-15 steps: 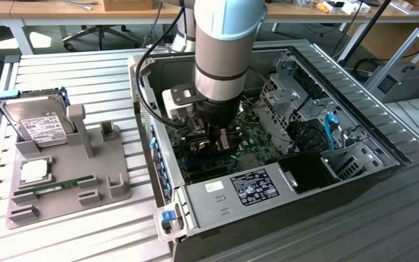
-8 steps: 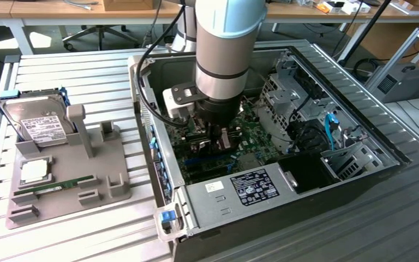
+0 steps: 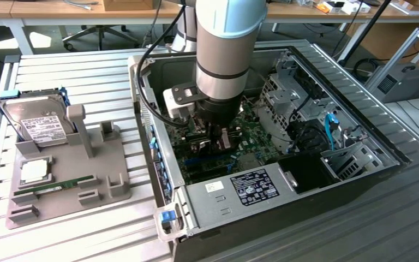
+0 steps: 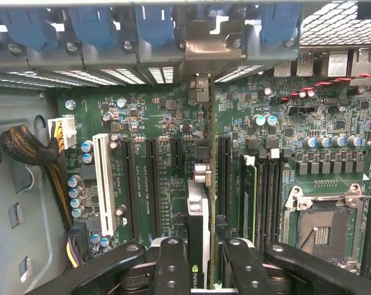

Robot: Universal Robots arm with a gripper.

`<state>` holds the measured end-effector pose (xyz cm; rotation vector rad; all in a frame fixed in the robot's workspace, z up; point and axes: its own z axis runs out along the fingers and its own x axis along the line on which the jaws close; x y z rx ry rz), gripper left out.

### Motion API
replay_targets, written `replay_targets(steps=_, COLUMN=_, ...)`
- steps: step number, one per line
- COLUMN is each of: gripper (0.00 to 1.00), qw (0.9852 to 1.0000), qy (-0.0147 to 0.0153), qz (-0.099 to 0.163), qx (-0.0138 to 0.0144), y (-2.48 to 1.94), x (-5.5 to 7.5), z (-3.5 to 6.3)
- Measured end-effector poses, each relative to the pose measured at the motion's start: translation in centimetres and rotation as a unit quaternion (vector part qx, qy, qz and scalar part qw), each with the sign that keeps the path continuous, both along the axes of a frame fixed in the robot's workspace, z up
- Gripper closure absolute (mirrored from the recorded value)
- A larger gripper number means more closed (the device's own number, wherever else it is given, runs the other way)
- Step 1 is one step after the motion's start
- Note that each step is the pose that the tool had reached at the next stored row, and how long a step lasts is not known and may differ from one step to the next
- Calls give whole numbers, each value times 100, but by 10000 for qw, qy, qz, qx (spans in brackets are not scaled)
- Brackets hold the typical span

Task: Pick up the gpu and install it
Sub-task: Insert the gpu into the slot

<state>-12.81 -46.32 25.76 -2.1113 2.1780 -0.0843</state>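
Wrist view first: my gripper (image 4: 198,253) is clamped on the gpu (image 4: 198,206), one finger (image 4: 172,261) on each face of the card. I hold the card edge-on and upright over the motherboard (image 4: 155,123). I judge the pick-up done and the install step in hand. The card stands in line with the gap between the expansion slots, but I cannot tell whether its lower edge has entered a slot. By my reckoning, the next move calls for keeping the card square to the slot, pressing straight down, and lining its metal end with the rear bracket opening (image 4: 213,46). Counting outward from the fingers, I see one gpu, one white slot (image 4: 101,184), two long black slots (image 4: 153,184) with a shorter one beside them, one bare processor socket (image 4: 320,230), and at least four blue clips (image 4: 93,27) along the rear wall. In the exterior view my gripper (image 3: 213,139) is down inside the one open computer case (image 3: 217,218), with the labelled power supply (image 3: 253,188) at five o'clock from it. At nine o'clock lies one grey parts tray (image 3: 57,213) carrying one memory stick (image 3: 53,185) and one processor (image 3: 35,172). One hard drive (image 3: 39,125) stands at ten o'clock.
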Motion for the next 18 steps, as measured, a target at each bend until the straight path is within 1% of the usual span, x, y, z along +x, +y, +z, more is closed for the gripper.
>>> replay_targets(steps=3, gripper=73, qw=10000, qy=0, qz=0, qx=0, y=-3, x=0, z=0)
replay_targets(steps=4, gripper=73, qw=10000, qy=0, qz=0, qx=0, y=-13, x=0, z=0)
replay_targets(steps=18, gripper=73, qw=10000, qy=0, qz=0, qx=4, y=-13, x=-4, z=-16)
